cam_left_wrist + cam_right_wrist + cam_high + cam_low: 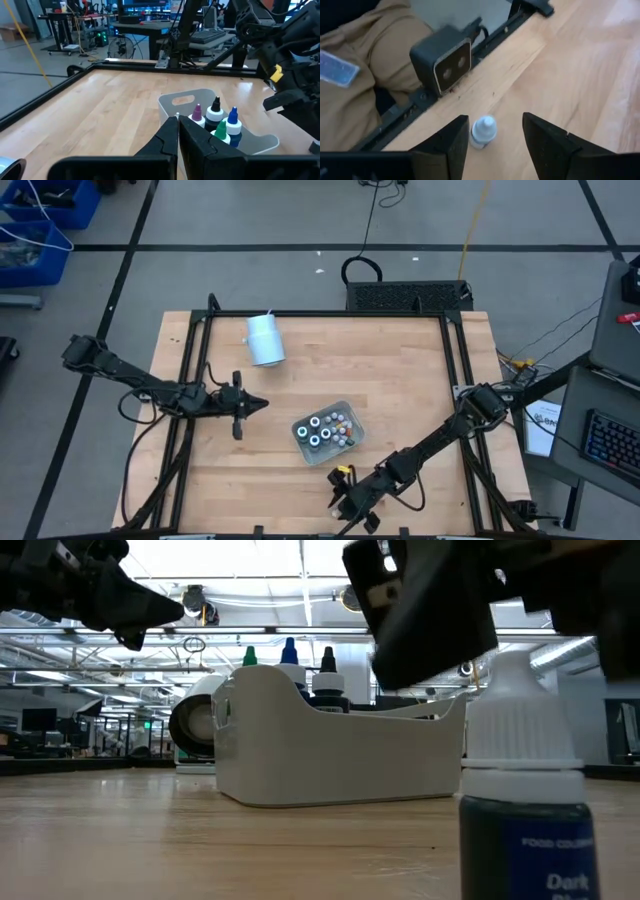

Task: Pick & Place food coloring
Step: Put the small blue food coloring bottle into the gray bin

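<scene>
Right wrist view: right gripper [492,135] jaws apart, upright bottle [483,131] standing btwn fingers, lower centre. Left gripper [178,137] closed, empty, farther off.

Open wood mid-tabletop; clutter sits at the near edge and centre.

The tabletop [400,370] is bare across its right half and along the left side. The tray [340,416] of bottles [322,430] blocks the centre, and the white cylinder [265,340] lies on its side near the far edge. At the near edge, one bottle [483,131] stands between the parted fingers of the right tool [495,142], just beside the edge camera [445,65]. The left tool [255,404], shut, hovers left of the tray.
</scene>
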Robot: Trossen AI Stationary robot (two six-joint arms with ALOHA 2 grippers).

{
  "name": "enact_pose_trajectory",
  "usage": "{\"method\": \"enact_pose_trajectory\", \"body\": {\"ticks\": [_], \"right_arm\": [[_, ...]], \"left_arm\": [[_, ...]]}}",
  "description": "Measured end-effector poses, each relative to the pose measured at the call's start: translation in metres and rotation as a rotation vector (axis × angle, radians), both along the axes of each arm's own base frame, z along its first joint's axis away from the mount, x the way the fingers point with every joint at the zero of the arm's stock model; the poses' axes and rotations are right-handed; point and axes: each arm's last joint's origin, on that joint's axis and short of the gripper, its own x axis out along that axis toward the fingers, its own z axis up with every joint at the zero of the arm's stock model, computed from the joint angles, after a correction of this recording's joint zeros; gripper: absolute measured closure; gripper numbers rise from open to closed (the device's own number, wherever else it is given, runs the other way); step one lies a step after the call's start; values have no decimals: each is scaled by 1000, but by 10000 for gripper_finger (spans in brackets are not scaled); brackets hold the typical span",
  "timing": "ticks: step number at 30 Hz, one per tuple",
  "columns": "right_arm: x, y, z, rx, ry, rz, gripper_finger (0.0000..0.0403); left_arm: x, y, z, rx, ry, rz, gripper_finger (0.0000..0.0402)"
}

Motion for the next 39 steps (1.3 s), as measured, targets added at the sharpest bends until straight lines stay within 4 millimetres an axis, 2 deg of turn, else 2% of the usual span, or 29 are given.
{"method": "enact_pose_trajectory", "body": {"ticks": [5,14,20,24,32,36,39], "right_arm": [[-1,3,1,11,-19,5,229],[1,5,-21,18,16,-4,229],[2,8,-19,52,5,5,234],[2,7,-20,56,16,-2,261],[2,7,-20,49,19,-1,348],[1,6,-17,32,22,5,354],[-4,1,1,7,28,-1,354]], "left_arm": [[0,0,0,3,3,-1,380],[0,0,-1,6,12,-1,380],[0,0,-1,8,17,-1,380],[0,0,-2,8,20,-1,380],[0,0,-2,8,21,-1,380],[0,0,-2,8,21,-1,380],[0,0,-2,3,22,-2,380]]}}
